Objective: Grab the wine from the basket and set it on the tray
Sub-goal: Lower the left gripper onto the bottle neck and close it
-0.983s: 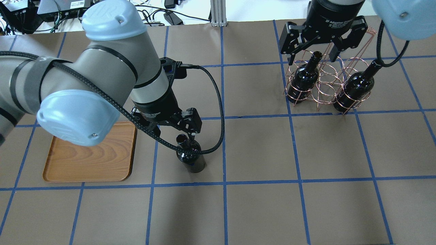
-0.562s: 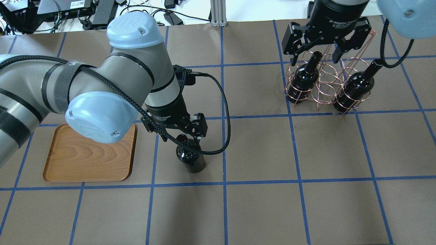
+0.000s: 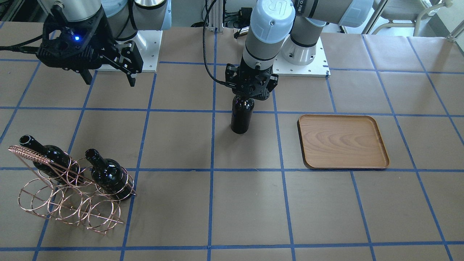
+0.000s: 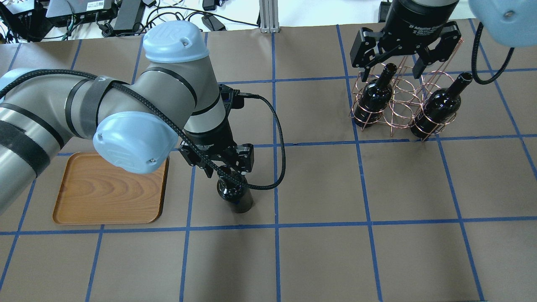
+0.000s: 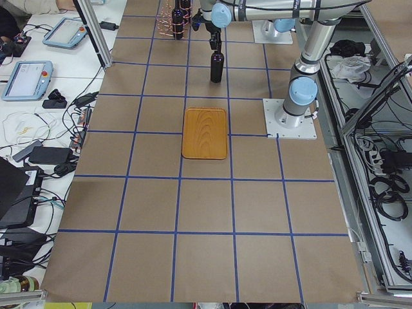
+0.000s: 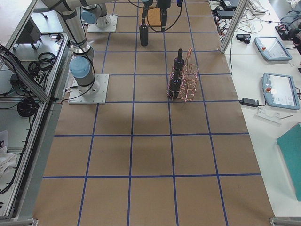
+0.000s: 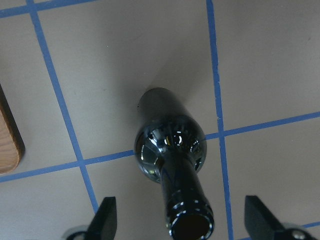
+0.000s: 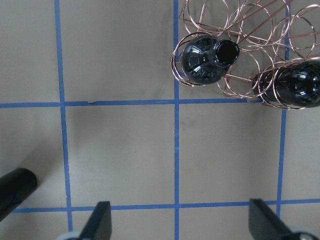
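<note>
One wine bottle stands upright on the table right of the wooden tray. It also shows in the front view and the left wrist view. My left gripper is closing, with a finger on each side of the bottle's neck and not touching it. Two more bottles sit in the copper wire basket. My right gripper is open and empty, up above the basket's near side.
The tray holds nothing. The basket has several unfilled rings and a coil-wrapped handle. Blue tape lines grid the brown table. Cables and devices lie beyond the far edge.
My left gripper has moved down over the bottle's neck and begun to close. My right gripper has drifted slightly right over the basket, still open.
</note>
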